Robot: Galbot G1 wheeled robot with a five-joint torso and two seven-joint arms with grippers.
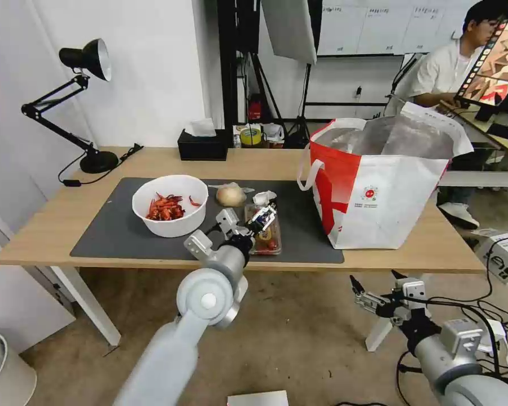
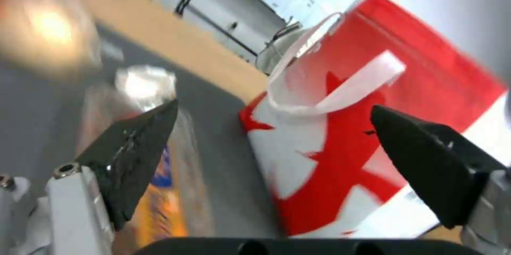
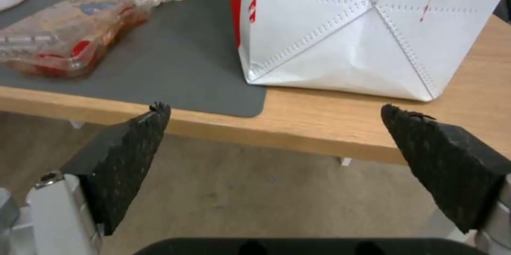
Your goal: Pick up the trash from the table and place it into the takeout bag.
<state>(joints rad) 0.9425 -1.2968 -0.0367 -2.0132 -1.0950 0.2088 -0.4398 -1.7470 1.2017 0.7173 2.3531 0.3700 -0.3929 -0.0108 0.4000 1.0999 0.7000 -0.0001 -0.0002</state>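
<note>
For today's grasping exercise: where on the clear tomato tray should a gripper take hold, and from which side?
Probably across the long side walls of the clear tray, coming from above: it lies flat and low on the mat, and the open left gripper is already over it.

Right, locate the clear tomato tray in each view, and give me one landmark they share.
Head view: clear tomato tray on the mat, beneath the open left gripper.
Left wrist view: blurred tray beside one finger.
Right wrist view: tray far across the mat.
Shared landmark: takeout bag.
</note>
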